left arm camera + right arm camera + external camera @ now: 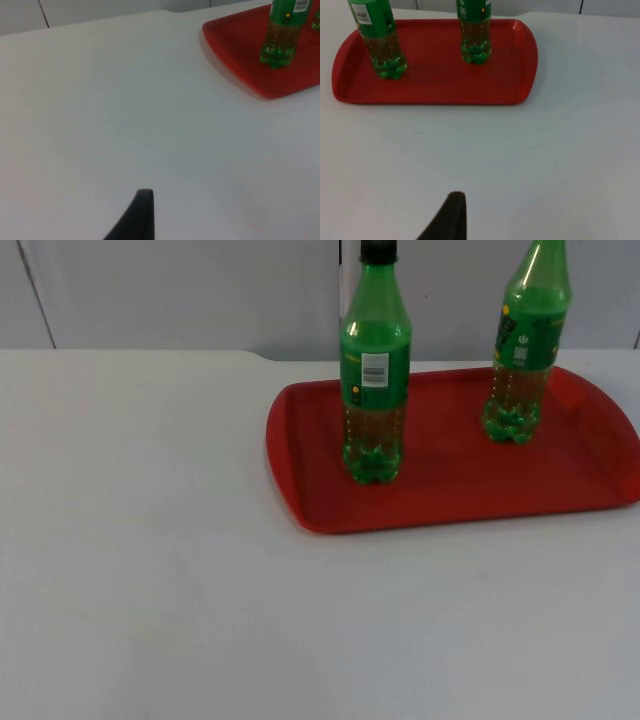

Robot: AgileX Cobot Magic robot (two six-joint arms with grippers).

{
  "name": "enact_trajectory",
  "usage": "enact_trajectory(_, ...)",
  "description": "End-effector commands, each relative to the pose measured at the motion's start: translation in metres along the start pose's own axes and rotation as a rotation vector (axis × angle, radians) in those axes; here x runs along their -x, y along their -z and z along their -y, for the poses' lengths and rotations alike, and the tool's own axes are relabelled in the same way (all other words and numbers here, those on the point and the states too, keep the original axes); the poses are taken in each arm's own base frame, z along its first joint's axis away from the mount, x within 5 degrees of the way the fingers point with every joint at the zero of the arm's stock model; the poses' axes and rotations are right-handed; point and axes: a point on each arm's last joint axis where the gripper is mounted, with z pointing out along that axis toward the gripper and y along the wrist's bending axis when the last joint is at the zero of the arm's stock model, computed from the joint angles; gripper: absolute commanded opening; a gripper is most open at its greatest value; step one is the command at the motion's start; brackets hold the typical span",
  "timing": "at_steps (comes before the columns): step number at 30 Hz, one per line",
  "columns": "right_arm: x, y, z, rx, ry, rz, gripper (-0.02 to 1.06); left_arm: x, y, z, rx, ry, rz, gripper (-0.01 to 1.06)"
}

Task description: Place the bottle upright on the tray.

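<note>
Two green bottles stand upright on the red tray (460, 495), their long axes vertical and necks pointing straight up. The left bottle (375, 380) has a black cap, a green label with a white barcode patch, and a clear ribbed lower body with a lobed green base; it stands on the tray's left half, near the front-left corner. The right bottle (525, 350) has the same green label and ribbed clear base, and stands on the tray's far right part, well apart from the first; its cap is cut off by the picture's edge. The tray lies on the white worktop (150, 540) close to the grey partition wall (180, 290). In the left wrist view a black fingertip of the left tool (137, 215) hangs over bare worktop, well apart from the tray. The right tool (450, 215) likewise hangs over the worktop in front of the tray. Whether either tool is open or closed, I cannot tell.
</note>
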Motion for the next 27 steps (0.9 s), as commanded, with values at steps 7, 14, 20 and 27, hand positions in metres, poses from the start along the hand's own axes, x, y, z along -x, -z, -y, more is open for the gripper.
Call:
enact_trajectory(7,0.0007,0.0001,0.0001,0.002,0.014,0.012,1.05,-0.0011,-0.0005,-0.0004,-0.001,0.004,0.0,1.05)
enact_trajectory(14,0.0008,0.0,-0.0005,-0.075,-0.026,0.01,1.05,-0.0011,-0.0005,-0.0004,-0.001,0.004,0.0,1.05)
enact_trajectory(20,0.0008,-0.0001,-0.0007,-0.093,-0.035,0.01,1.05,-0.0011,-0.0005,-0.0004,-0.001,0.004,0.0,1.05)
enact_trajectory(27,0.0008,0.0,-0.0007,-0.09,-0.034,0.01,1.05,-0.0011,-0.0005,-0.0003,-0.003,0.004,0.0,1.05)
